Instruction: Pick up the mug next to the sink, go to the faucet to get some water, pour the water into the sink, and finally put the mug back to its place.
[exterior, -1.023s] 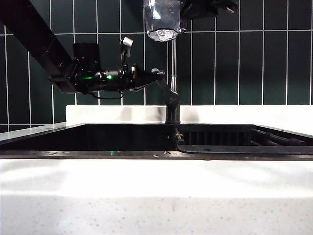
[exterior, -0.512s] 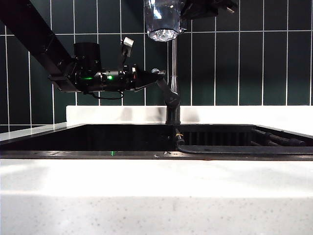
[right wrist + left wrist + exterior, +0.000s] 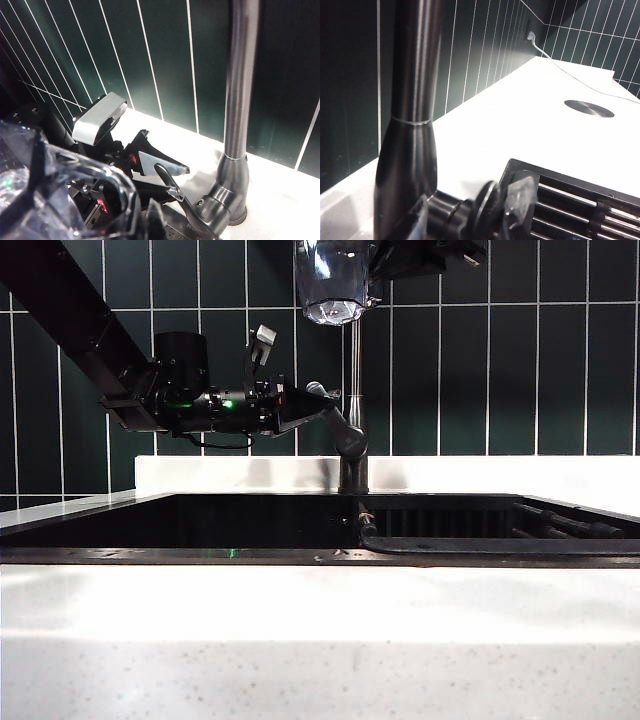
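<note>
White speckled desk (image 3: 320, 640) lies nearest, the black rectangular sink (image 3: 200, 525) set into it. Behind rises the slim dark-grey metal faucet (image 3: 352, 410). Left gripper (image 3: 300, 400) stands level at its lever handle (image 3: 325, 405), jaws spread apart. Right gripper (image 3: 375, 270), jaws clamped, holds the clear faceted mug (image 3: 333, 280) high beside the pipe.

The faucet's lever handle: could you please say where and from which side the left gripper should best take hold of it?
Grip the lever handle near its free upper tip, coming level from the exterior view's left, where the left gripper already sits: the stub angles up-left off the faucet, leaving its tip clear.
</note>
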You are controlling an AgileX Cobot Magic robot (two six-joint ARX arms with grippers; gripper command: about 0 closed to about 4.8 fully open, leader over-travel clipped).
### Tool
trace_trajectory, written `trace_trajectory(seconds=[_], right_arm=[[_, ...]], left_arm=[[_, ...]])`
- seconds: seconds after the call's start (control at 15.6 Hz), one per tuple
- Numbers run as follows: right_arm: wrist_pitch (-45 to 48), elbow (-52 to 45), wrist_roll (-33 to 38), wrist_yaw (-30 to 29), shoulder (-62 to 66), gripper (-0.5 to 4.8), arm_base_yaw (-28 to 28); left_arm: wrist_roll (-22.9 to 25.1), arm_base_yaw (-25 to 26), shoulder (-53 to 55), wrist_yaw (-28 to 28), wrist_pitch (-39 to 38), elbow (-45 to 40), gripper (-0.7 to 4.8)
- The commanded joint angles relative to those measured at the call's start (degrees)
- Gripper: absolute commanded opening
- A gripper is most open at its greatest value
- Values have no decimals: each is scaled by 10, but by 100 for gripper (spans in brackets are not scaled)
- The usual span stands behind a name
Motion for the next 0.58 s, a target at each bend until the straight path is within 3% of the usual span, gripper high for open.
trace_trajectory(seconds=[0.06,0.26,0.58], right_arm=[[33,5,5,-2,-1,-3,1],[36,5,7,-2,5,-2,1],[36,5,7,-2,5,-2,0]], left_arm=[[0,19,9,-59,-31,-3,181],[-9,37,9,-15,-28,-7,181],[-40,37,9,0,34,-21,181]])
